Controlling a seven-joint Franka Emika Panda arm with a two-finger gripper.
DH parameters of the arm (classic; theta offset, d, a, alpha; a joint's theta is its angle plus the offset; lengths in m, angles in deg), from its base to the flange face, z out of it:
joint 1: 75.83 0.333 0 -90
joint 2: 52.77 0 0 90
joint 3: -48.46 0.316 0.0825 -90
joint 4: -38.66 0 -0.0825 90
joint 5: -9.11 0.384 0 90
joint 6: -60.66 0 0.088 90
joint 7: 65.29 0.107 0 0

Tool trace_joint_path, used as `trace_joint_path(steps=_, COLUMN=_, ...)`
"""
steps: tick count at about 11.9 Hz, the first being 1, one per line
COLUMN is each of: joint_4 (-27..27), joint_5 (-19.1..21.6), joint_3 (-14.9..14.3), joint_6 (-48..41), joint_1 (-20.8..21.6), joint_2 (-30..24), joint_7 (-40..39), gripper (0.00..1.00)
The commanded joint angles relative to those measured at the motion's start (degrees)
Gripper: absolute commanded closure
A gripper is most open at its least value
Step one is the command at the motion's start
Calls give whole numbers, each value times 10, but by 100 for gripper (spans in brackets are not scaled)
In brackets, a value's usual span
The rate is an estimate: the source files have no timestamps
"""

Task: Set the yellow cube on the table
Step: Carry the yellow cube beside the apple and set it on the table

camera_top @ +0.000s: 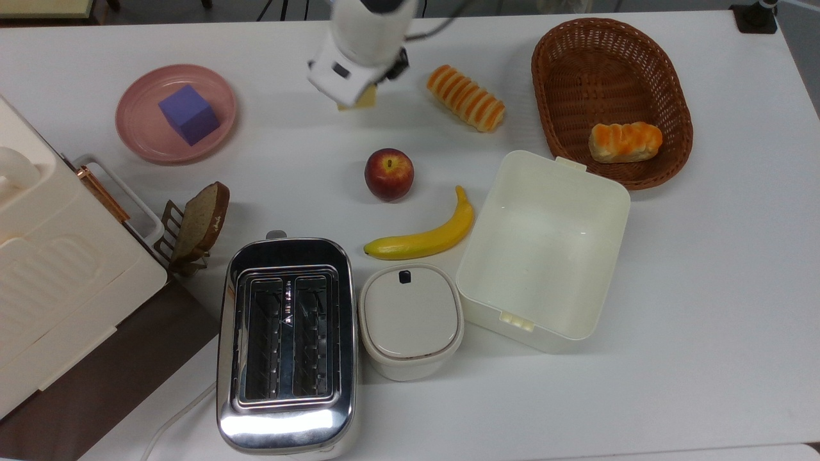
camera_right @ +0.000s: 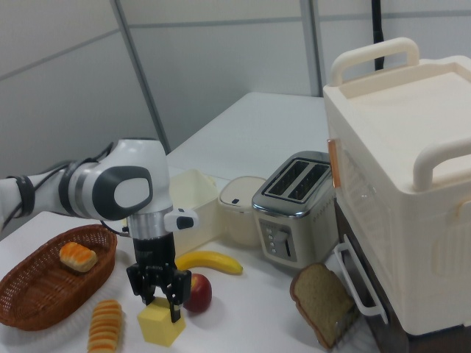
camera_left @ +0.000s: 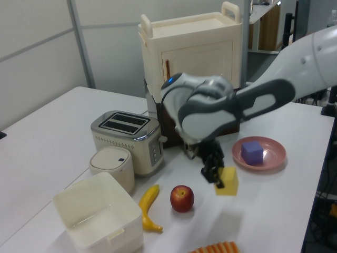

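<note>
Top view: a white robot arm reaches in from the upper middle of the frame, and its gripper [camera_top: 366, 86] hangs over the table [camera_top: 705, 288], largely hidden under the white wrist. A corner of the yellow cube [camera_top: 360, 100] peeks out just below the wrist, between the pink plate [camera_top: 138, 137] at upper left and a striped orange bread roll [camera_top: 466, 97] right of centre. A purple cube [camera_top: 188, 114] sits alone on the pink plate. Below the gripper, near the middle of the frame, lie a red apple [camera_top: 389, 173] and a banana [camera_top: 423, 237]. A brown wicker basket [camera_top: 576, 77] at upper right holds a second roll [camera_top: 625, 141]. An open cream box [camera_top: 544, 250], a small lidded container [camera_top: 410, 320] and a chrome toaster [camera_top: 286, 342] fill the lower middle.

In the left view, the gripper [camera_left: 215, 173] is at centre, its dark jaws clamped on the yellow cube [camera_left: 227, 182], which is tilted and lifted clear of the table [camera_left: 47, 126]. The apple [camera_left: 182, 198] is just to the left of it, the pink plate [camera_left: 268, 158] up and to the right.

In the right view, at lower left, the gripper [camera_right: 157, 292] points down with its fingers [camera_right: 176, 293] grasping the yellow cube [camera_right: 160, 324] from above. The cube is held above the table [camera_right: 257, 132], not touching it.
</note>
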Motion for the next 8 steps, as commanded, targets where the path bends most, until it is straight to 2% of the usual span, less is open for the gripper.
trace_joint_path(steps=1, joint_4=-1, joint_5=-1, joint_3=-9, joint_6=48, joint_1=20, joint_2=19, joint_7=54, gripper=21)
trace_joint_path(steps=2, joint_4=-1, joint_5=-2, joint_3=-9, joint_6=47, joint_1=23, joint_2=18, joint_7=69, gripper=0)
trace_joint_path(steps=5, joint_4=-30, joint_5=-3, joint_3=-9, joint_6=16, joint_1=32, joint_2=11, joint_7=80, gripper=0)
trace_joint_path(steps=8, joint_4=-121, joint_5=-1, joint_3=-16, joint_6=-76, joint_1=24, joint_2=-20, joint_7=95, gripper=0)
